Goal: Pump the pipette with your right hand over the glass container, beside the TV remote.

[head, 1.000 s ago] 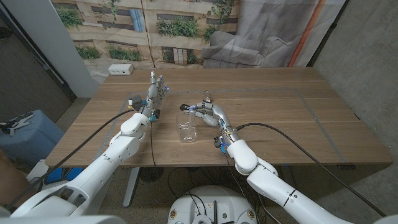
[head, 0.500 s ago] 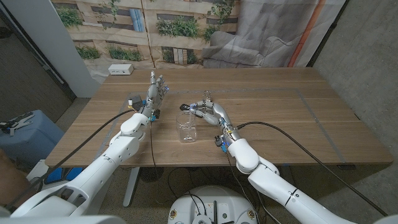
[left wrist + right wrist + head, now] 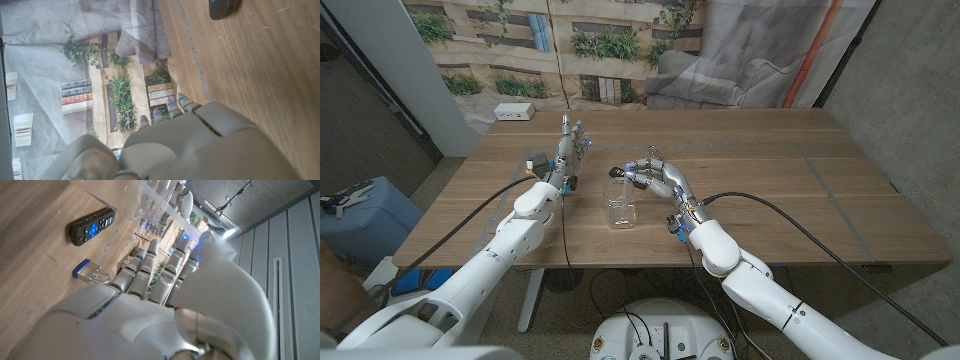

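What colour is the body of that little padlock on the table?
Silver, with a blue base and a silver shackle; the padlock shows best in the right wrist view.

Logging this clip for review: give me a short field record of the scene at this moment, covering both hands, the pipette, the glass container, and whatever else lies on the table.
right hand: raised beside the glass container, holding the pipette
pipette: translucent, thin end pointing down into the container
glass container: clear, upright on the wooden table
left hand: fingers apart, holding nothing
TV remote: black, lying on the wood
padlock: silver body with a blue base, next to the remote
white box: far corner on the robot's left
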You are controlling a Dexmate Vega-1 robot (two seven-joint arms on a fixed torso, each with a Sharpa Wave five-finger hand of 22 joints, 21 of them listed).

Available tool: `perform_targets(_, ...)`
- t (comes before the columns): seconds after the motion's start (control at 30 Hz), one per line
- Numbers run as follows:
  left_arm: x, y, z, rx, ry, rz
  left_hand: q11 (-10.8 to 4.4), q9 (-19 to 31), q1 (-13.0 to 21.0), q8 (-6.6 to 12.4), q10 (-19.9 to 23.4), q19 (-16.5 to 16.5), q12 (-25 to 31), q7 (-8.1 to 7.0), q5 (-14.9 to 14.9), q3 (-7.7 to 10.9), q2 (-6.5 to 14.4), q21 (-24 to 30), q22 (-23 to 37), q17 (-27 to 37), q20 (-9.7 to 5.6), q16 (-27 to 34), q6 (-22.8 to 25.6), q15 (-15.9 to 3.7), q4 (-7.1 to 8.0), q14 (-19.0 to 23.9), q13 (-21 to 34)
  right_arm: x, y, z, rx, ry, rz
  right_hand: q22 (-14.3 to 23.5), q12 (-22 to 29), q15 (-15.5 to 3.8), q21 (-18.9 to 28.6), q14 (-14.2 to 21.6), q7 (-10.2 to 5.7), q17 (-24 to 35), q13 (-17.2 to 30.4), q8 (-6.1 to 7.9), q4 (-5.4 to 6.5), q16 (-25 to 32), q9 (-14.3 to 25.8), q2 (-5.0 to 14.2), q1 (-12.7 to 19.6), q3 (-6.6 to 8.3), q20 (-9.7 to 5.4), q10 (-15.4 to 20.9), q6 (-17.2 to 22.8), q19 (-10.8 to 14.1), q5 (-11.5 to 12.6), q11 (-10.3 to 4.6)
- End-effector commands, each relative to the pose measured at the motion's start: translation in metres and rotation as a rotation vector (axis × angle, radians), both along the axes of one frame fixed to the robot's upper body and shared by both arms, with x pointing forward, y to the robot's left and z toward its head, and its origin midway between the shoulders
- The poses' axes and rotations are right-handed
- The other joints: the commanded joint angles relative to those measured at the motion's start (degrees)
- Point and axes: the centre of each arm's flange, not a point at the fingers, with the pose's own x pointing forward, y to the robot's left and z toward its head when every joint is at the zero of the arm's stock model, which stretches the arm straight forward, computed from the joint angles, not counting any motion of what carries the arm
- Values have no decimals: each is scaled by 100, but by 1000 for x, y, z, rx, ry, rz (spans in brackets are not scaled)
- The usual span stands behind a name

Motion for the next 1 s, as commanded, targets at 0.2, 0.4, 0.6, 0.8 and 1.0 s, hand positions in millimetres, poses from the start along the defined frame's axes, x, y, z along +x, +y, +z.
perform_targets(0.2, 0, 0, 0, 0, 0, 0, -10, 14, 20, 32, 9, -39, 29, -32, 30, -53, 232, 30, 13, 9, -507, 31, -9, -661, -2, -54, 32, -9, -5, 15, 15, -11, 18, 29, 50, -882, -21, 9, 5, 12, 32, -12, -23, 2, 19, 47, -10, -2, 36, 5, 38, 21, 0, 12)
perform_targets(0.4, 0, 0, 0, 0, 0, 0, -20, 14, 20, 32, 1, -41, 26, -32, 30, -53, 232, 30, 13, 9, -505, 33, -11, -664, -2, -51, 32, -12, -8, 24, 15, -9, 24, 28, 58, -874, -19, 9, 10, 12, 38, -17, -30, 0, 19, 48, -18, -6, 38, 12, 40, 21, 1, 11)
perform_targets(0.6, 0, 0, 0, 0, 0, 0, -25, 14, 20, 32, -9, -38, 22, -33, 31, -54, 233, 31, 13, 9, -505, 33, -10, -665, -2, -50, 32, -17, -11, 31, 11, 7, 28, 28, 54, -878, -16, 9, 14, 16, 37, -23, -39, 4, 20, 55, -18, -6, 40, 4, 42, 25, 5, 12)
perform_targets(0.8, 0, 0, 0, 0, 0, 0, -21, 14, 20, 32, -4, -37, 24, -32, 31, -54, 232, 31, 13, 9, -504, 33, -9, -660, -2, -49, 32, -21, -15, 39, 20, 22, 41, 28, 54, -863, -10, 15, 19, 21, 39, -31, -38, 10, 21, 64, -41, -13, 43, -1, 43, 36, 7, 14)
perform_targets(1.0, 0, 0, 0, 0, 0, 0, -13, 14, 20, 34, 1, -35, 26, -32, 31, -55, 232, 32, 13, 9, -509, 34, -6, -657, -2, -48, 32, -27, -19, 50, 34, 15, 42, 29, 51, -855, -8, 6, 28, 19, 41, -38, -43, 3, 21, 63, -60, -20, 65, -14, 47, 38, 9, 15)
